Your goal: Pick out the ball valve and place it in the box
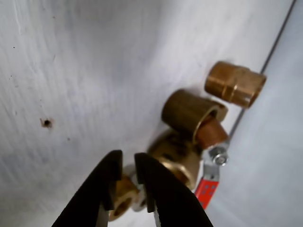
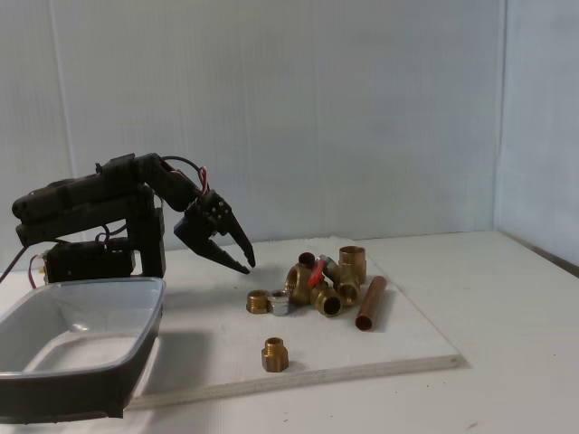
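The ball valve point(image 2: 306, 277) lies in a pile of fittings on the white board, its red lever point(image 2: 317, 270) sticking up. In the wrist view its brass body point(image 1: 176, 156) sits just right of my fingertips, and the red lever point(image 1: 207, 190) runs toward the bottom edge. My black gripper point(image 2: 247, 268) hangs above the board, left of the pile and apart from it, tips pointing down to the right. In the wrist view the gripper point(image 1: 128, 158) shows a narrow gap with nothing in it. The box point(image 2: 149, 325), a translucent grey tray, stands at the front left beside the arm's base.
Brass fittings point(image 2: 352, 262) and a copper pipe piece point(image 2: 371, 303) crowd the valve. Two ring fittings point(image 2: 269, 302) lie left of the pile, and a small brass fitting point(image 2: 275, 354) sits alone near the board's point(image 2: 380, 348) front edge. In the wrist view, brass sleeves point(image 1: 235, 83) lie beyond the valve.
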